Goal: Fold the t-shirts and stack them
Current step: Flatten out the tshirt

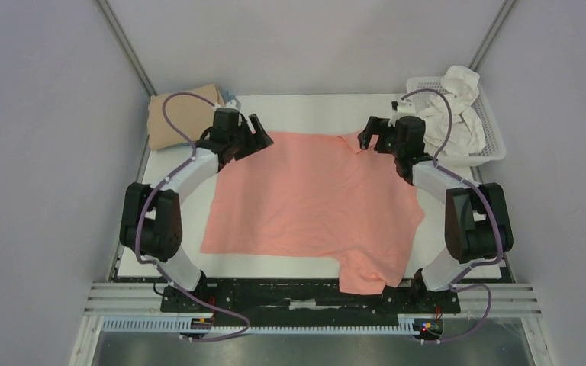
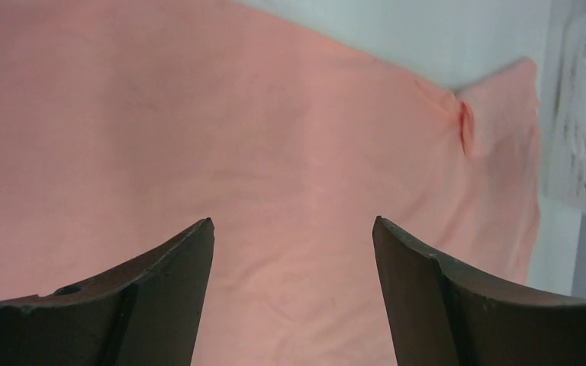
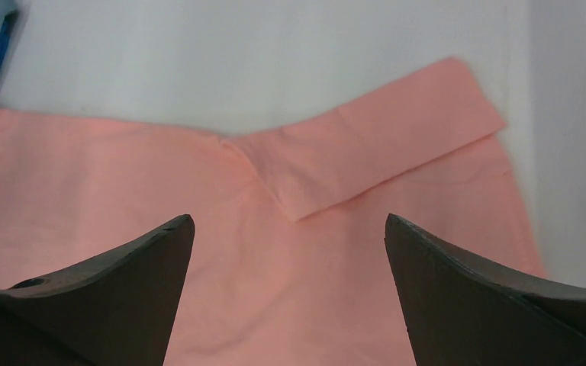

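White desk (image 1: 305, 107): salmon-pink cloth t-shirt (image 1: 313, 198) spread flat at centre, one sleeve over near edge. Tan folded cloth t-shirt (image 1: 179, 114) at far-left corner. Left jaws, right jaws spread wide, empty, above pink shirt's far edge; cloth contact unclear. Blue cloth sliver (image 3: 1, 53) cut off.

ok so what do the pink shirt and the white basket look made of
The pink shirt looks like soft matte cloth, possibly cotton: it lies limp with small creases and a folded sleeve. The white basket looks like rigid moulded plastic, with open mesh walls.
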You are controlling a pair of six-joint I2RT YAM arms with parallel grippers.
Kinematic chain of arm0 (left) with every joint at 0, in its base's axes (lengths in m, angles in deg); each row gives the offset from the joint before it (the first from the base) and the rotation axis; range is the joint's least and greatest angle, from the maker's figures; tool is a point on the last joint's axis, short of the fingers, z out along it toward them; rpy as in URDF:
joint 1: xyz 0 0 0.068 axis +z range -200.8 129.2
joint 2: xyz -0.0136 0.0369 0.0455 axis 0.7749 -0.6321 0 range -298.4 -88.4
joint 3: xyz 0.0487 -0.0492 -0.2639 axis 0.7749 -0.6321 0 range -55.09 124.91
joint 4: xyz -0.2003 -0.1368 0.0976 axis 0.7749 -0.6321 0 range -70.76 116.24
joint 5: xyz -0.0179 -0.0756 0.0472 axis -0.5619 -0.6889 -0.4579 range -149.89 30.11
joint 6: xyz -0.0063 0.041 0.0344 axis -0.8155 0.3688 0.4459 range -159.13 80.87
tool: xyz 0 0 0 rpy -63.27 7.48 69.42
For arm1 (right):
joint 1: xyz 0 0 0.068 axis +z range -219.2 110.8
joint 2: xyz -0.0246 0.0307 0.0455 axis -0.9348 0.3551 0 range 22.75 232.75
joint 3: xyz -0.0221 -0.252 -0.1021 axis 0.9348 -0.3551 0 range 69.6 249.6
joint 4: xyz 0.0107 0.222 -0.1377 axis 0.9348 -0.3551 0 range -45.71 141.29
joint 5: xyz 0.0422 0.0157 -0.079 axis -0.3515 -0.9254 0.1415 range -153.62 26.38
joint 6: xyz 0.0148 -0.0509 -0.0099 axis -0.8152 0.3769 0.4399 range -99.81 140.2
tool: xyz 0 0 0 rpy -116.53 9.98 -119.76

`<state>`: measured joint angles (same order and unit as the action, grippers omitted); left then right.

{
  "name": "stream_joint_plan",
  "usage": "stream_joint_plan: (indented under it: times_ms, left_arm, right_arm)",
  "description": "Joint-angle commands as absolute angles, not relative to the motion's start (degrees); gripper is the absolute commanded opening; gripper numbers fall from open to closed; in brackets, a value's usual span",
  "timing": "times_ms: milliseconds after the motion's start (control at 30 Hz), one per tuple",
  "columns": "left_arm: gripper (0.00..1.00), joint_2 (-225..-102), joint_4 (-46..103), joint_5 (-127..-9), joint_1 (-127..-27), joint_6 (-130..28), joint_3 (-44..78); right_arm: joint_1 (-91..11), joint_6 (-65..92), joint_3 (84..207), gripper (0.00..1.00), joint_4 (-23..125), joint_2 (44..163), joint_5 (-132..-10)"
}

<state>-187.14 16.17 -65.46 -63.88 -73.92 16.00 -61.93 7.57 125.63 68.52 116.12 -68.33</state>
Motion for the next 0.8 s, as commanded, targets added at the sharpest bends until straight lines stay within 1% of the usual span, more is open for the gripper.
stream_joint_plan:
  times_ms: [0, 133, 267, 400, 533, 600, 767]
  left_arm:
    - [0.82, -180.24, 20.78, -69.65, -71.95, -74.4, 7.58]
    - [0.82, -178.0, 24.2, -70.09, -76.86, -74.64, 1.09]
    - [0.83, -179.72, 28.97, -69.33, -78.31, -76.04, -4.02]
    - [0.83, -182.84, 28.25, -67.9, -78.31, -75.57, -5.3]
    - [0.83, -183.42, 27.43, -67.06, -78.31, -75.35, -6.94]
    - [0.83, -183.32, 27.11, -66.76, -78.35, -74.98, -7.58]
    - [0.83, -183.15, 24.06, -64.23, -78.31, -72.54, -8.41]
  right_arm:
    - [-61.04, 0.94, 122.14, 0.98, 71.75, 117.65, -75.88]
    - [-60.4, -1.07, 123.31, 0.98, 75.01, 122.19, -79.34]
    - [-59.87, -3.08, 126.07, 0.98, 77.23, 128.27, -81.17]
    - [-59.58, -3.64, 127.07, 0.98, 79.31, 131.59, -80.65]
    - [-59.53, -3.37, 129.71, 0.98, 79.55, 135.08, -79.35]
    - [-59.52, -3.99, 130.9, 0.98, 82.22, 137.38, -80.34]
    - [-59.36, -5.69, 139.58, 0.98, 83.76, 144.87, -80.7]
